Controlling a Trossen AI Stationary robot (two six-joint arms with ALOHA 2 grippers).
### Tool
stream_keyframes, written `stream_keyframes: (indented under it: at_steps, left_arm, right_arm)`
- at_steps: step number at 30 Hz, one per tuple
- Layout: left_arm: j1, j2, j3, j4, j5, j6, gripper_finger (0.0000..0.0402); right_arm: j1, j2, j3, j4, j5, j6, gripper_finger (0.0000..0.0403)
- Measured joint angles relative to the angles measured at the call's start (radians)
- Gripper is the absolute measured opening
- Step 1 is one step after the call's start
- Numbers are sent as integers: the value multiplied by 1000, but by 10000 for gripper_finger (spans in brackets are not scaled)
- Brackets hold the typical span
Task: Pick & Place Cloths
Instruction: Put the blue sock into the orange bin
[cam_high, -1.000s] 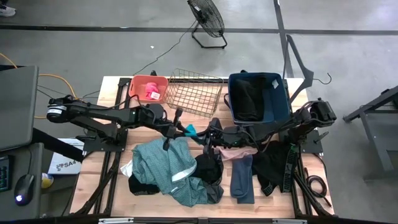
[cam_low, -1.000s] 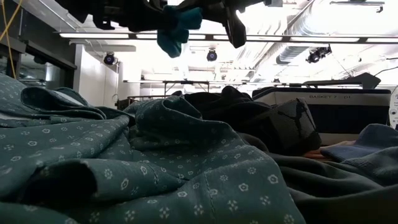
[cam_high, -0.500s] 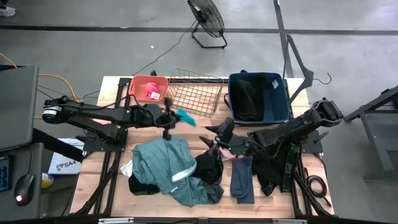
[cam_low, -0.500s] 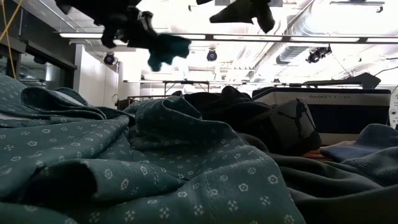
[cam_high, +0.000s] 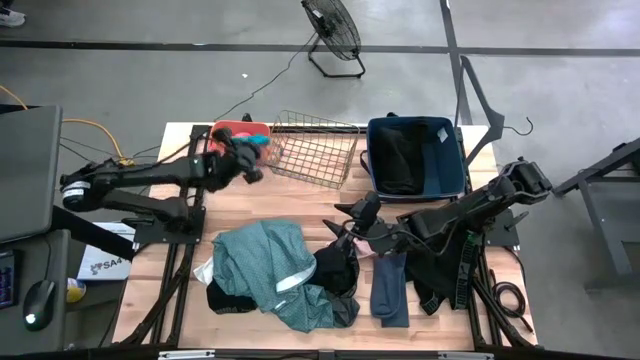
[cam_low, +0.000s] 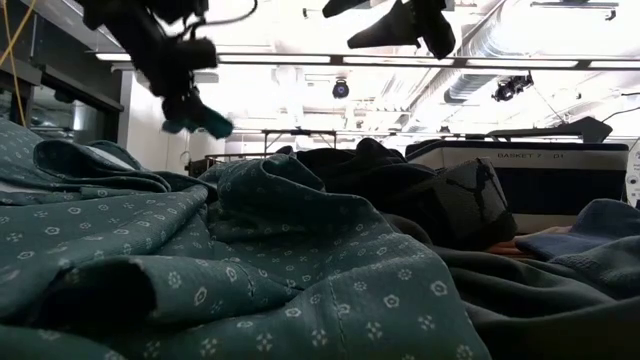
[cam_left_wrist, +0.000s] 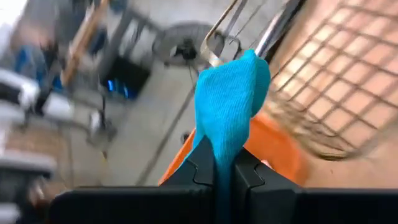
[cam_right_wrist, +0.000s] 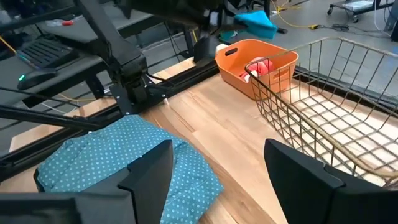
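Wooden table on a grey concrete floor, with a fan beyond its far edge. Clamped between the left gripper's closed fingers: a small teal cloth, held in the air over the coral tub at the far-left corner — seen in the left wrist view draped over the finger tips, tub and wire basket behind. Inside the tub, a pink piece. Just beside the tub along the far edge, an empty-looking wire basket, then a dark blue bin holding a black garment. Spread along the near edge: a large teal dotted garment toward the near-left, black fabric touching it at the middle, a blue-grey piece next to that, and a black garment with a green stripe toward the near-right corner. Above the middle of the table, over the black fabric, the right gripper — jaws spread wide, nothing between them. Filling the low view: folds of the teal garment, black fabric behind.
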Motion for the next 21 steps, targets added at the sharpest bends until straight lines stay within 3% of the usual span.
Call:
stream_keyframes:
  at_steps: [9,16,21]
  left_arm:
    - [344,12,0,-14,293,-167,3]
    - [532,94,0,-25,464,-226,3]
    - [617,183,0,-12,490,-231,3]
  right_arm:
    - [0,0,0,-1,15,4,244]
    - [0,0,0,0,30,6,244]
    - [0,0,0,-1,37,24,244]
